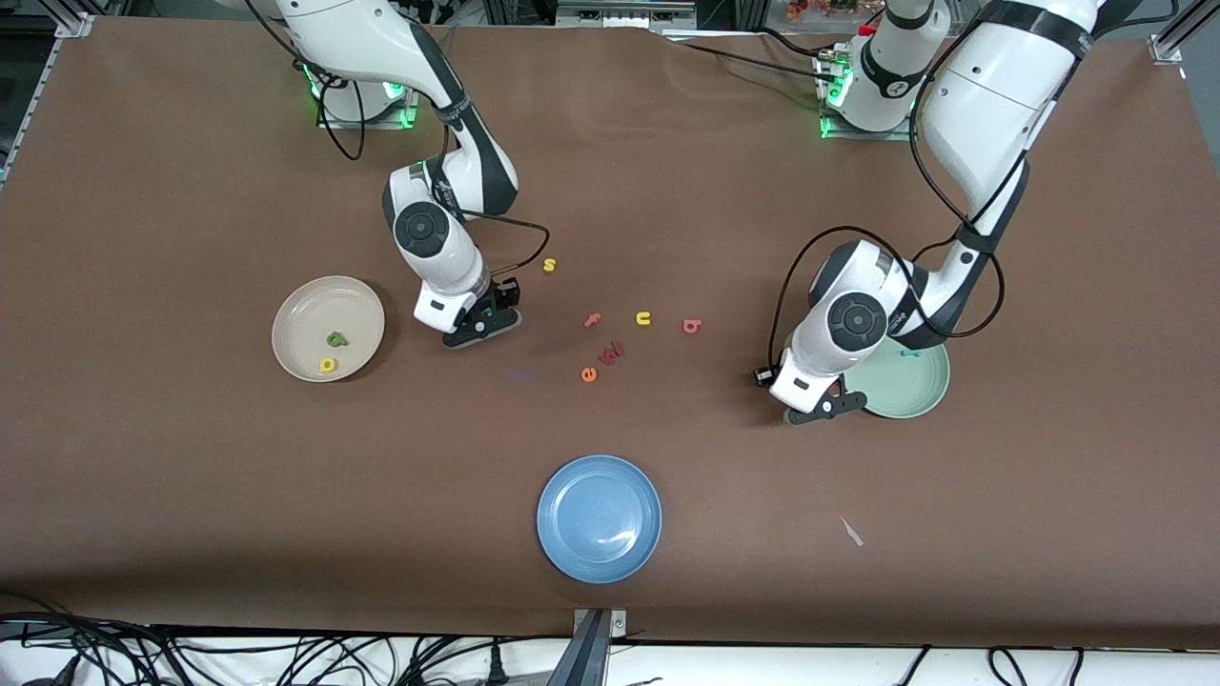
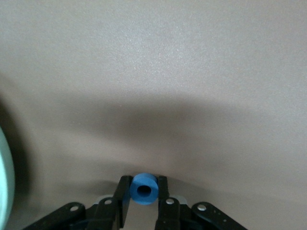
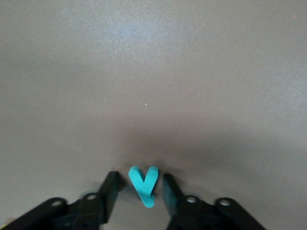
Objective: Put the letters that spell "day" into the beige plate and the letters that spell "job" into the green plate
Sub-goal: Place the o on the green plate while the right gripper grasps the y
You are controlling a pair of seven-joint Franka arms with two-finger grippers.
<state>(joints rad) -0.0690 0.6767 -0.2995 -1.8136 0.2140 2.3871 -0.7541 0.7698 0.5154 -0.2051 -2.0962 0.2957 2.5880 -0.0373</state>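
You have the green a (image 1: pixel 336 338) and yellow d (image 1: pixel 328 365) lying in the beige plate (image 1: pixel 297 314). The teal y (image 3: pixel 143 184) sits between the right tool's fingers. A teal j (image 1: pixel 910 353) lies in the green plate (image 1: pixel 917 400); the blue o (image 2: pixel 144 189) is pinched upright by the left tool, and the pinkish b (image 1: pixel 692 327) lies flat on the tabletop.

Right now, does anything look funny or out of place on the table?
Yes, a small white scrap lies alone on the table, nearer the front camera than the green plate. It is not a letter, so it looks like litter. Nothing else stands out.

A robotics lab; aluminium framing (image 1: pixel 71 24) and cable tangles (image 1: pixel 286 657) edge the brown table (image 1: pixel 191 495)
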